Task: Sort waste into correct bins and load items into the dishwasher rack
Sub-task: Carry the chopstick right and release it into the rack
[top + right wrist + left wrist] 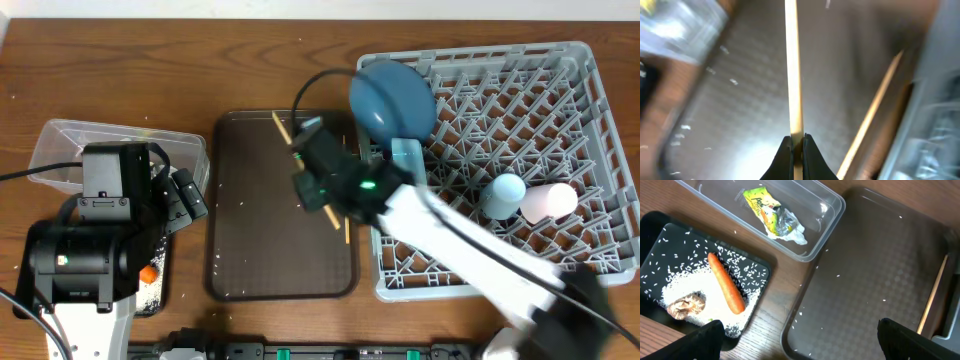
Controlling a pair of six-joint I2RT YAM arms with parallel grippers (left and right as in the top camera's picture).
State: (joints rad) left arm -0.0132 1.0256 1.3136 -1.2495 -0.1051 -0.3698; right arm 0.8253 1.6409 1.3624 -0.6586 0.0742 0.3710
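My right gripper (302, 155) (797, 145) is shut on one wooden chopstick (283, 130) (793, 65), over the brown serving tray (260, 250). The other chopstick (870, 120) (935, 292) lies on that tray, close to the grey dishwasher rack (560, 90). In the rack are the blue plate (392, 100), the light-blue cup (503, 195) and the pink cup (547, 202). My left gripper (185, 195) (800, 345) is open and empty above the tray's left edge. The clear tub (827, 215) holds the yellow-green wrapper (772, 217). The black tray (655, 230) holds the carrot (726, 283), brown lump (686, 305) and rice (675, 282).
A few rice grains (837, 275) are scattered on the brown serving tray. A black cable (320, 80) arcs above the right arm. The tub and the black tray stand at the table's left, partly under my left arm.
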